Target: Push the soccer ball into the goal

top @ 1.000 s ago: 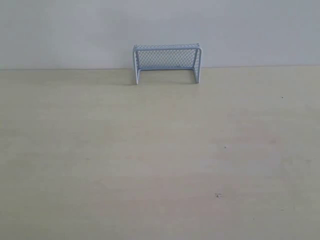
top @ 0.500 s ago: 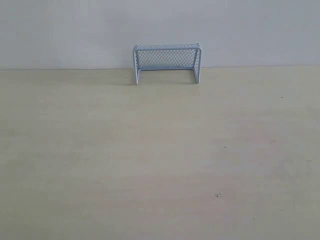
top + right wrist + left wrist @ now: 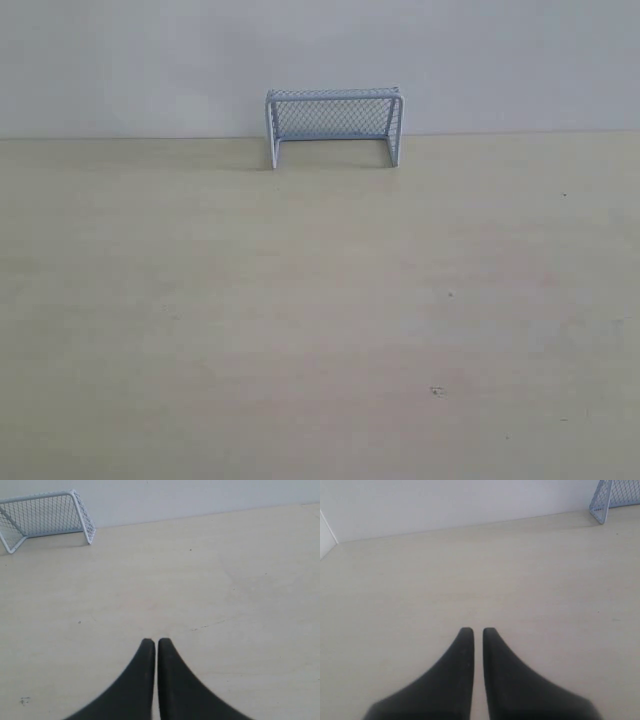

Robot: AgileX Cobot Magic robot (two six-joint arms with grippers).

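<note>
Pale-framed goal (image 3: pixel 334 120) stands on table (image 3: pixel 320 320) beside wall (image 3: pixel 150 60).

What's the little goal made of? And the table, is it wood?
The goal looks like painted metal or plastic: thin pale frame, fine wire-like mesh. The table looks like pale, matte wood or laminate, with faint grain streaks.

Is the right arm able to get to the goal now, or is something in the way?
Probably yes: in the right wrist view only bare table lies between the right gripper and the goal. Whether the arm stretches that far cannot be told.
</note>
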